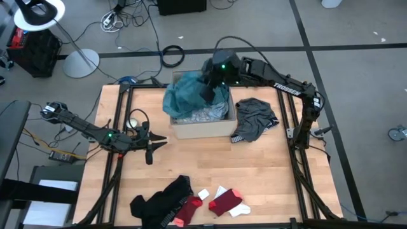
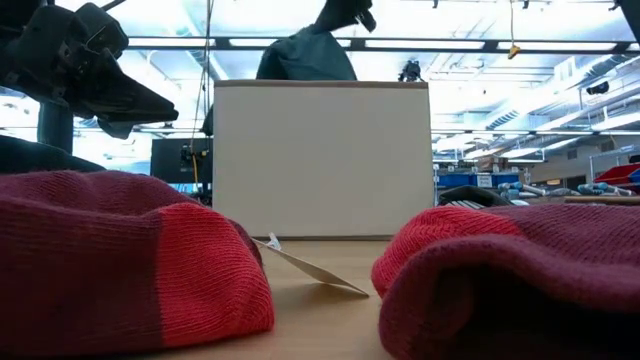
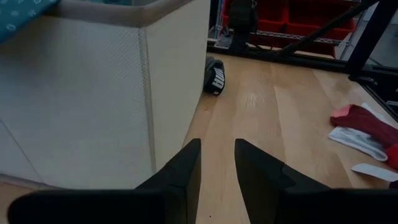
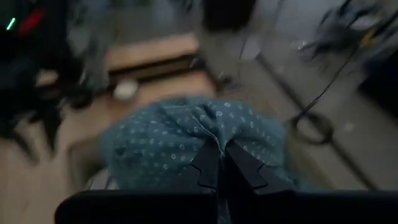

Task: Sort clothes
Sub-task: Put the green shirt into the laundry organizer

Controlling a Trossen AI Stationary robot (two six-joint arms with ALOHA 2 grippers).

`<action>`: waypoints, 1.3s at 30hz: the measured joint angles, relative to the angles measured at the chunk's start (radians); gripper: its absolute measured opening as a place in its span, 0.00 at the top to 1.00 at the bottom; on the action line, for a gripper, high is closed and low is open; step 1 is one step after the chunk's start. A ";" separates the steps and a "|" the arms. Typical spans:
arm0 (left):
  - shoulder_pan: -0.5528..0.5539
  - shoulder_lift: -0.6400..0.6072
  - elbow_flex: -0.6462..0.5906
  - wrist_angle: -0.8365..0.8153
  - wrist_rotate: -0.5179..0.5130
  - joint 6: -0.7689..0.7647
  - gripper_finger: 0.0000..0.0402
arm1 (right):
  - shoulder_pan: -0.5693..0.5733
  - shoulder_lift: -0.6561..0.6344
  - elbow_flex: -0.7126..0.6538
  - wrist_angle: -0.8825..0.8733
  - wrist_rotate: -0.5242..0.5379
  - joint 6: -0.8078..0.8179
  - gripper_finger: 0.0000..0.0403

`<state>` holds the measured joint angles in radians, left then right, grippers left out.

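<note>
Above the box we see the right gripper pinching the teal garment, seemingly lifted; the left gripper, fingers parted and empty, hovers beside the box

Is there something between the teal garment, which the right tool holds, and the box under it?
Nothing visible. The right tool holds the teal garment directly over the open box; its lower folds already hang inside.
</note>
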<state>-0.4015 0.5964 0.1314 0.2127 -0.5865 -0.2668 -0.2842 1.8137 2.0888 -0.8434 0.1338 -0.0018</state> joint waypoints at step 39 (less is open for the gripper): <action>0.000 0.000 0.000 -0.002 0.000 0.000 0.74 | -0.043 -0.068 -0.633 0.227 -0.131 0.184 0.52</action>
<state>-0.4013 0.5964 0.1314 0.2104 -0.5865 -0.2668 -0.3275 1.7458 1.4559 -0.6163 0.0026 0.1824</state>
